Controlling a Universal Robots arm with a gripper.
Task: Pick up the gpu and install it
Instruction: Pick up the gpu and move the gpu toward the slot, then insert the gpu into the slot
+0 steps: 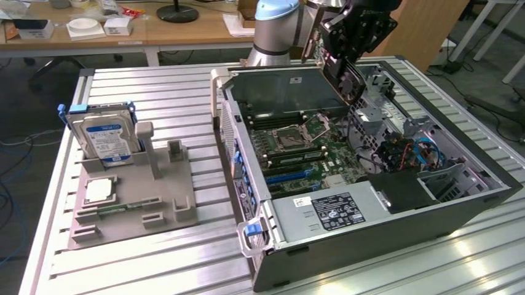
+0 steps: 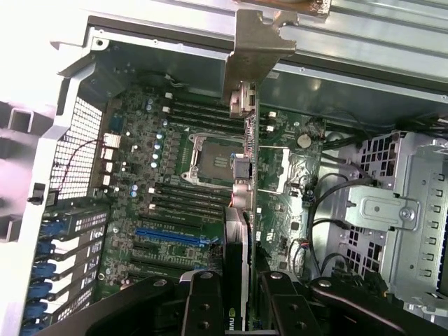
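Upright, the thin dark gpu (image 2: 238, 231) sits clamped in the black gripper (image 2: 241, 301).

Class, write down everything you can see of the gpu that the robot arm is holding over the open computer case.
The thin dark circuit-board gpu card shows edge-on as a slim strip, with a bent silver metal bracket at its far end and a green mark near the grip. The black jaws are shut on it, one each side. It hangs over the green motherboard inside the open grey metal computer case, apparently not yet seated in any slot.
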